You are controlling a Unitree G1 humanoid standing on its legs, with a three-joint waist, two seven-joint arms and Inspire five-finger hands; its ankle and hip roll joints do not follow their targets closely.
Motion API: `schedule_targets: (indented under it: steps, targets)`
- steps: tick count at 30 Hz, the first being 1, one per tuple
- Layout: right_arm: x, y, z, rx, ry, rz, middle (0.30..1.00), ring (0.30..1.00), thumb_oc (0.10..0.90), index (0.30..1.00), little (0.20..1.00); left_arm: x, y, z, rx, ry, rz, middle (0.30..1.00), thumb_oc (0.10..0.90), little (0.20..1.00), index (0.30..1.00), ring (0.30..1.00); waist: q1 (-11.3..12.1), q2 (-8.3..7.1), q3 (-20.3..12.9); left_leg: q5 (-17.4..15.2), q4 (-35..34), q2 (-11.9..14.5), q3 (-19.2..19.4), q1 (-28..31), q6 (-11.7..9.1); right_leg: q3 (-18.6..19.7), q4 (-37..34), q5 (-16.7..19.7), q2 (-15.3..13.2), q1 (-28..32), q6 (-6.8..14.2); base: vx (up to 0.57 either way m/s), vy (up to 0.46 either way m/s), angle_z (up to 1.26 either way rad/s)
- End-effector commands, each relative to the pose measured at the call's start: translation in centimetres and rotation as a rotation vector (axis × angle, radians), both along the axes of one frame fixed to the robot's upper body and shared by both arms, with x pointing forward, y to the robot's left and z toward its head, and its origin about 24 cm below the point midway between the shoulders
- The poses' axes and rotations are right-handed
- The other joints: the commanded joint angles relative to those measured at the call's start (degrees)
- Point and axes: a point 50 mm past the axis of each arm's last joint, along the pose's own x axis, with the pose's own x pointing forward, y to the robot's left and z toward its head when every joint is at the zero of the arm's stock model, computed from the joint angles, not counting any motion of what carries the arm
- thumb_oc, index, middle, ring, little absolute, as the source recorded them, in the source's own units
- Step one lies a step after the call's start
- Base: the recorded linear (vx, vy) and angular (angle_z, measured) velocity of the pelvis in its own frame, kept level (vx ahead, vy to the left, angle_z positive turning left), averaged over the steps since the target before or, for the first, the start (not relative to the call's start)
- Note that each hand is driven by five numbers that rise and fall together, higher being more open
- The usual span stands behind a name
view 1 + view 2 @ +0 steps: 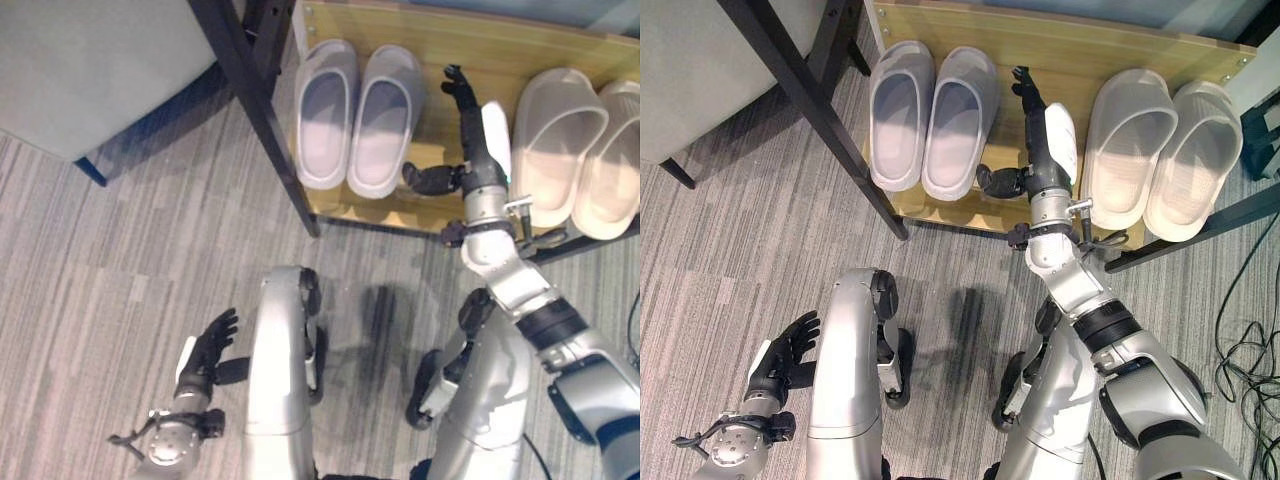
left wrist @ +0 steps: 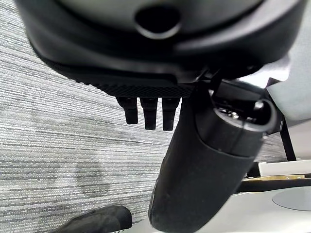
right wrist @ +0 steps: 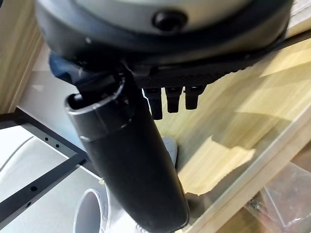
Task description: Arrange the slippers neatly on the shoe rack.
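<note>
Left eye view: right hand hangs released, empty, between 2 paired slippers — grey pair, beige pair — on rack; withdraw straight, touching neither.

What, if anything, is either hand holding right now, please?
Nothing: the right hand is open above the shoe rack between the slipper pairs, and the left hand hangs open.

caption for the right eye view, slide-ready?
Right robot hand open over the shoe rack between grey slippers and beige slippers.
</note>
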Motion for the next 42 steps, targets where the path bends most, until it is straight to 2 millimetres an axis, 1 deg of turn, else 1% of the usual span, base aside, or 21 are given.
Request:
schedule_targets:
  steps: [1, 4, 6, 7, 11, 19, 23, 25, 26, 27, 28, 30, 31, 32, 33, 34, 37, 38, 39, 41, 42]
  targets:
    - [-1.9, 1.6, 7.7, -0.057, -0.326, 0.079, 0.900, 0.900, 0.800, 0.900, 0.900, 0.2, -0.2, 1.4, 0.003, -0.110, 0.008, 0.900, 0.800, 0.900, 0.900, 0.900, 3.90, -0.92, -1.61, -3.84, -3.08, -1.16, -6.07, 0.89, -5.96, 5.42, 0.06, 4.58, -3.78, -2.19, 0.12, 0.00, 0.000, 0.00]
    - [-3.3, 1.0, 8.1, -0.091, -0.379, 0.089, 0.900, 0.900, 0.800, 0.900, 0.900, 0.1, -0.2, 1.4, 0.000, -0.109, 0.013, 0.900, 0.800, 0.900, 0.900, 0.900, 3.25, -1.29, -1.61, -3.89, -3.07, -1.06, -6.05, 0.89, -5.99, 5.52, 0.00, 4.54, -3.72, -2.19, 0.26, 0.00, 0.000, 0.00]
    - [-5.6, 0.1, 8.7, -0.127, -0.460, 0.105, 0.900, 0.900, 0.800, 0.900, 0.900, -0.1, -0.2, 1.3, -0.005, -0.105, 0.024, 0.900, 0.800, 0.900, 0.900, 0.900, 2.40, -1.79, -1.61, -4.01, -2.82, -1.12, -6.02, 0.89, -6.08, 5.63, 0.03, 4.42, -3.51, -2.19, 0.36, 0.00, 0.000, 0.00]
    - [-5.7, 0.1, 8.7, -0.127, -0.460, 0.104, 0.900, 0.900, 0.800, 0.900, 0.900, -0.2, -0.3, 1.3, -0.004, -0.104, 0.023, 0.900, 0.800, 0.900, 0.900, 0.900, 2.46, -1.78, -1.61, -4.00, -2.80, -1.14, -6.01, 0.89, -6.09, 5.66, 0.07, 4.40, -3.53, -2.19, 0.37, 0.00, 0.000, 0.00]
    - [-9.1, -0.6, 9.4, -0.197, -0.551, 0.161, 0.900, 0.900, 0.800, 0.900, 0.900, -0.4, -0.1, 1.3, 0.000, -0.105, 0.031, 0.900, 0.800, 0.900, 0.900, 0.900, 1.20, -2.53, -1.61, -4.07, -2.32, -1.02, -6.06, 0.89, -6.19, 5.71, 0.30, 4.27, -3.48, -2.19, 0.55, 0.00, 0.000, 0.00]
    - [-13.1, -0.3, 9.8, -0.203, -0.657, 0.280, 0.900, 0.900, 0.800, 0.900, 0.900, -0.7, 0.3, 1.5, -0.005, -0.119, 0.071, 0.900, 0.800, 0.900, 0.900, 0.900, -0.06, -2.86, -1.61, -3.85, -2.12, -0.82, -6.34, 0.89, -6.36, 5.77, 0.33, 4.34, -3.20, -2.19, 0.66, 0.00, 0.004, -0.01]
    - [-14.5, -0.3, 9.6, -0.222, -0.676, 0.324, 0.900, 0.900, 0.800, 0.900, 0.900, -0.2, 0.7, 1.5, 0.011, -0.130, 0.100, 0.900, 0.800, 0.900, 0.900, 0.900, -0.32, -4.20, -1.61, -2.86, -5.52, -0.93, -5.58, 0.89, -6.43, 6.40, -2.62, 5.86, -2.18, -2.19, 0.73, 0.03, -0.034, -0.01]
    - [-15.0, -0.6, 10.1, -0.292, -0.683, 0.320, 0.900, 0.900, 0.800, 0.900, 0.900, 1.2, 0.8, 2.2, 0.015, -0.180, 0.100, 0.900, 0.800, 0.900, 0.900, 0.900, -0.41, -5.76, -1.61, -0.15, -12.77, -0.81, -4.20, 0.89, -6.87, 5.52, -9.35, 8.24, -2.18, -2.06, 0.59, -0.15, -0.027, -0.09]
    - [-15.1, -1.2, 11.0, -0.369, -0.690, 0.281, 0.900, 0.900, 0.800, 0.900, 0.900, 3.5, 0.6, 3.7, 0.002, -0.264, 0.088, 0.900, 0.800, 0.900, 0.900, 0.900, -0.62, -4.72, -1.61, 5.94, -22.74, -1.56, -5.13, 0.89, -7.13, 0.16, -20.49, 11.16, -1.81, 1.32, 1.09, -0.26, 0.043, -0.13]
    - [-15.2, -1.3, 11.0, -0.370, -0.690, 0.280, 0.900, 0.900, 0.800, 0.900, 0.900, 3.6, 0.6, 3.7, 0.001, -0.265, 0.086, 0.900, 0.800, 0.900, 0.900, 0.900, -0.63, -4.44, -1.61, 6.48, -23.25, -1.73, -5.29, 0.89, -7.07, -0.23, -21.06, 11.61, -1.93, 1.55, 0.99, -0.33, 0.104, -0.04]
    - [-14.7, -1.4, 10.8, -0.384, -0.656, 0.280, 0.900, 0.900, 0.800, 0.900, 0.900, 4.9, 0.1, 4.5, -0.010, -0.308, 0.063, 0.900, 0.800, 0.900, 0.900, 0.900, -1.16, -3.66, -3.14, 10.25, -28.98, -1.67, -5.84, 0.89, -6.78, -3.40, -27.61, 13.62, -1.68, 2.13, 1.12, -0.17, 0.069, 0.10]
    - [-13.6, -1.8, 9.6, -0.410, -0.560, 0.270, 0.900, 0.900, 0.800, 0.900, 0.900, 5.2, -0.4, 4.2, -0.032, -0.299, 0.035, 0.900, 0.800, 0.900, 0.900, 0.900, -1.95, -3.45, -5.93, 12.93, -35.66, -1.05, -5.86, 2.95, -6.44, -6.05, -34.54, 15.34, -1.57, 4.39, 1.19, -0.15, 0.023, -0.06]
    - [-13.6, -1.8, 9.6, -0.410, -0.560, 0.270, 0.900, 0.900, 0.800, 0.900, 0.900, 5.2, -0.4, 4.2, -0.033, -0.299, 0.034, 0.900, 0.800, 0.900, 0.900, 0.900, -1.98, -3.37, -5.88, 13.37, -36.19, -1.12, -5.88, 3.19, -6.40, -6.24, -35.06, 15.73, -1.60, 4.69, 1.11, -0.18, -0.042, -0.24]
    - [-12.7, -2.1, 8.1, -0.422, -0.471, 0.266, 0.900, 0.900, 0.800, 0.900, 0.900, 5.4, -0.8, 4.1, -0.035, -0.299, 0.002, 0.900, 0.800, 0.900, 0.900, 0.900, -2.39, -3.50, -6.71, 15.37, -42.99, -0.26, -5.20, 7.99, -6.23, -8.24, -42.78, 17.87, -1.35, 9.23, 1.24, -0.15, -0.021, -0.07]
    - [-12.7, -2.1, 8.1, -0.422, -0.471, 0.267, 0.900, 0.900, 0.800, 0.900, 0.900, 5.4, -0.8, 4.1, -0.035, -0.298, 0.002, 0.900, 0.800, 0.900, 0.900, 0.900, -2.42, -3.44, -6.53, 15.68, -43.58, -0.27, -5.22, 8.51, -6.22, -8.46, -43.37, 18.17, -1.34, 9.81, 1.19, -0.25, -0.071, 0.08]
    - [-11.2, -2.7, 5.9, -0.419, -0.346, 0.241, 0.900, 0.900, 0.800, 0.900, 0.900, 5.7, -1.4, 3.7, -0.052, -0.282, -0.031, 0.900, 0.800, 0.900, 0.900, 0.900, -2.74, -3.65, -6.85, 18.18, -51.09, 0.31, -4.78, 13.62, -6.35, -10.83, -51.38, 20.35, -0.86, 14.90, 1.28, -0.18, -0.075, 0.09]
    - [-8.9, -3.8, 1.7, -0.405, -0.139, 0.190, 0.900, 0.900, 0.800, 0.900, 0.900, 6.0, -2.0, 3.1, -0.060, -0.251, -0.072, 0.900, 0.800, 0.900, 0.900, 0.900, -3.12, -3.99, -7.50, 23.25, -63.84, 0.37, -4.50, 22.09, -6.48, -13.79, -64.97, 25.10, 0.76, 23.08, 1.14, -0.18, -0.110, 0.05]
    - [-7.8, -4.0, -1.1, -0.381, -0.017, 0.175, 0.900, 0.900, 0.800, 0.900, 0.900, 6.1, -2.3, 2.5, -0.064, -0.223, -0.086, 0.900, 0.800, 0.900, 0.900, 0.900, -3.05, -4.41, -8.33, 25.87, -70.14, 0.45, -4.55, 26.15, -6.82, -15.16, -71.61, 27.29, 1.50, 27.31, 1.39, -0.13, -0.131, -0.08]
    - [-7.4, -4.0, -2.7, -0.389, 0.043, 0.163, 0.900, 0.900, 0.800, 0.900, 0.900, 6.0, -2.5, 2.1, -0.066, -0.204, -0.094, 0.900, 0.800, 0.900, 0.900, 0.900, -2.96, -4.51, -8.61, 27.14, -73.85, 0.69, -4.77, 29.05, -6.67, -15.86, -75.08, 28.52, 1.99, 29.81, 1.62, -0.17, -0.118, 0.04]
    - [-6.7, -4.0, -8.4, -0.341, 0.255, 0.144, 0.900, 0.900, 0.800, 0.900, 0.900, 5.7, -3.1, 1.1, -0.083, -0.158, -0.123, 0.900, 0.800, 0.900, 0.900, 0.900, -2.32, -4.71, -9.91, 34.70, -88.55, 1.49, -5.32, 38.56, -6.45, -19.39, -87.17, 34.23, 3.64, 38.65, 2.24, -0.12, -0.094, -0.01]
    - [-6.7, -3.9, -8.4, -0.340, 0.255, 0.145, 0.900, 0.900, 0.800, 0.900, 0.900, 5.7, -3.0, 1.1, -0.082, -0.157, -0.123, 0.900, 0.800, 0.900, 0.900, 0.900, -2.32, -4.68, -9.48, 34.95, -89.11, 1.54, -5.34, 39.34, -6.47, -19.54, -87.73, 34.46, 3.75, 39.46, 2.23, 0.03, -0.110, 0.05]
